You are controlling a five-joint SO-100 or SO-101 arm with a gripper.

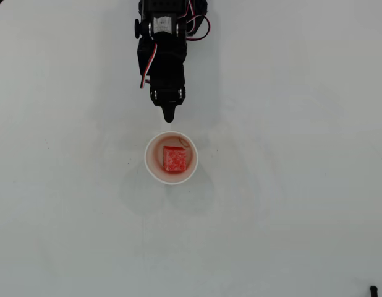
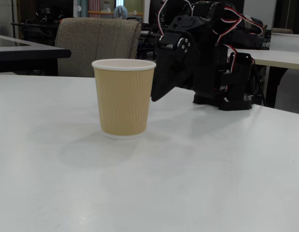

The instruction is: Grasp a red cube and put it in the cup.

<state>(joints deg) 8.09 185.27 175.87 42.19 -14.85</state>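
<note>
The red cube [image 1: 174, 159] lies inside the cup [image 1: 152, 171], on its bottom, seen in the overhead view. In the fixed view the cup [image 2: 124, 99] stands upright, with a tan rippled wall and a white rim, and the cube is hidden inside it. My gripper [image 1: 169, 117] is just beyond the cup's far rim in the overhead view, apart from the cup. Its jaws are together and hold nothing. In the fixed view the gripper [image 2: 155, 97] hangs right of the cup at mid height, pulled back toward the arm's base.
The arm's base [image 2: 227, 92] stands on the white table behind the cup. A small black object [image 1: 373, 289] sits at the table's lower right corner in the overhead view. A padded chair [image 2: 98, 43] and other desks stand behind the table.
</note>
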